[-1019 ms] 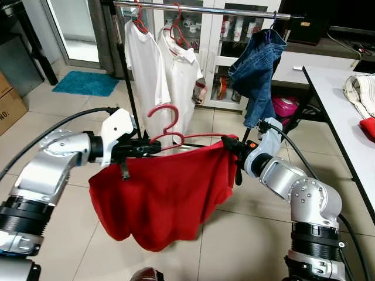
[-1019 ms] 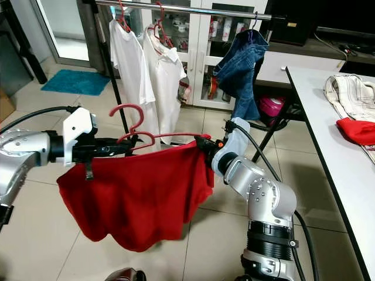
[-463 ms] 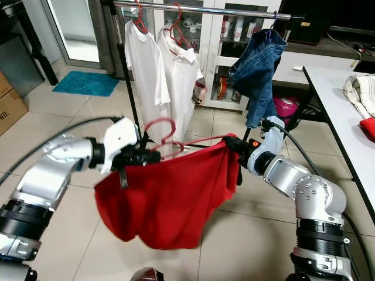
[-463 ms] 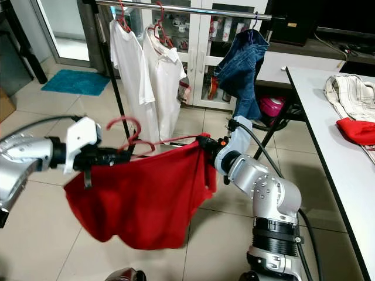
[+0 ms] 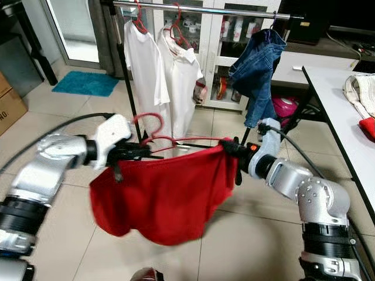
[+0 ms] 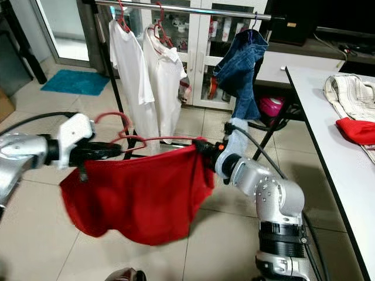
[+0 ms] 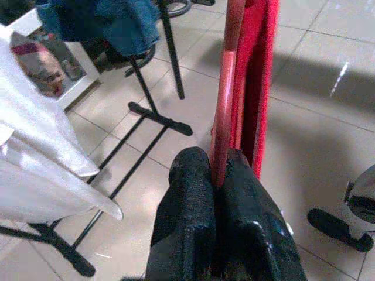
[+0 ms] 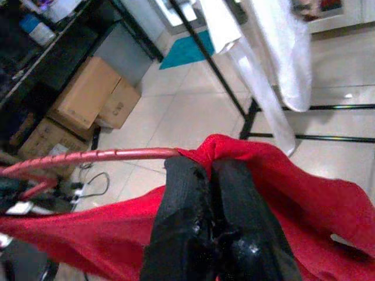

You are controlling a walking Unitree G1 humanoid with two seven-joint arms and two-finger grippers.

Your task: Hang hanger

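A: Head views first. Hanger (image 5: 170, 138), red, sat mid-frame, held level between both arms, hook (image 5: 150, 123) pointing up. Red cloth (image 5: 164, 190) draped over it and sagged toward the lower centre, edges a bit blurred.

B: And the grippers?

A: Left gripper (image 5: 153, 153) came in from the left edge and was pinched on the hanger's left end, beside the hook. Right gripper (image 5: 227, 145) came in from the right and gripped the hanger's right end, cloth bunched there.

B: Background?

A: Clothes rail (image 5: 205, 9) ran across the top of the frame. Two white shirts (image 5: 158, 70) on red hangers hung upper left of centre, jeans (image 5: 255, 67) upper right. Teal mat (image 5: 86, 83) lay on the tiled floor at the left, white table (image 6: 340, 134) with folded clothes along the right edge.

B: Left wrist view?

A: Black fingers (image 7: 187, 216) were pressed together on the red hanger bar (image 7: 225, 99), which ran up to the top of the frame, red cloth just beside it. White shirt at left, black rack feet (image 7: 158, 114) on the tiles.

B: Right wrist view?

A: Fingers (image 8: 181, 216) at lower centre were closed on the red cloth where it wrapped the hanger's end; bar (image 8: 94, 157) ran off to the left. Cardboard boxes (image 8: 88, 96) upper left, white shirt upper right.
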